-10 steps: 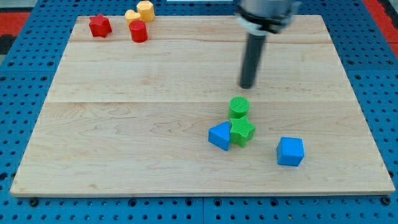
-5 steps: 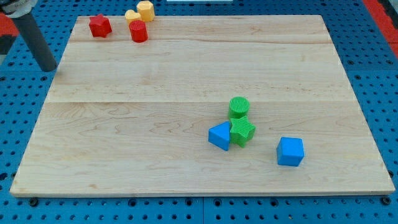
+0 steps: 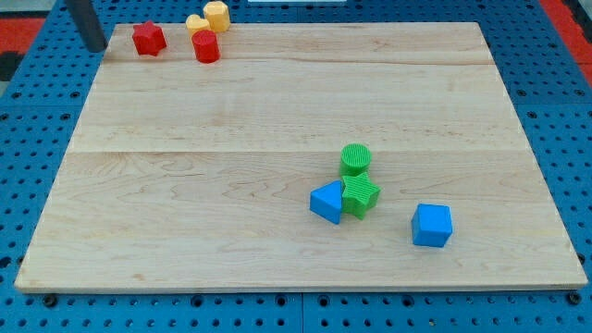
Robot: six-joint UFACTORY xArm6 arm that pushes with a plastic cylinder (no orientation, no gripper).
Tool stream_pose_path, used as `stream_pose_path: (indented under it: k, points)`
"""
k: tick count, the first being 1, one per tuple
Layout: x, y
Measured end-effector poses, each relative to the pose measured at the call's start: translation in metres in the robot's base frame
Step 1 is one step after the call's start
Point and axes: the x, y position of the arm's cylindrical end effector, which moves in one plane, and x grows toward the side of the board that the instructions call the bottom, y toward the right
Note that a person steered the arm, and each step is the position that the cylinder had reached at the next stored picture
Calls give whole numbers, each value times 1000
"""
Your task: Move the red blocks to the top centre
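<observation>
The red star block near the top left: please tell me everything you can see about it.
The red star block is a small, matte, plastic-looking piece with blunt points, lying flat on the wooden board at its top-left corner. Nothing touches it: the red cylinder stands apart on the view's right, and my tip is just off the view's left of it, at the board's edge.

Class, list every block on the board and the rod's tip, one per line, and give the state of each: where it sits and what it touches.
Red star block: top left, alone.
Red cylinder: top left, against yellow heart.
Yellow heart: touching yellow hexagon.
Green cylinder: upright, touching green star block.
Blue triangle block: against green star block.
Blue cube: alone.
My tip: left of red star block, apart.
</observation>
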Motion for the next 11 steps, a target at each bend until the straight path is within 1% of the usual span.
stream_pose_path:
  k: [1, 2, 3, 4, 5, 7, 8, 10, 11]
  points:
    - [-12, 25]
    - [-51, 2]
    - [-38, 24]
    - [8, 68]
    - [16, 111]
    - [-1, 148]
    - [-3, 170]
    - [-30, 232]
    - [-30, 266]
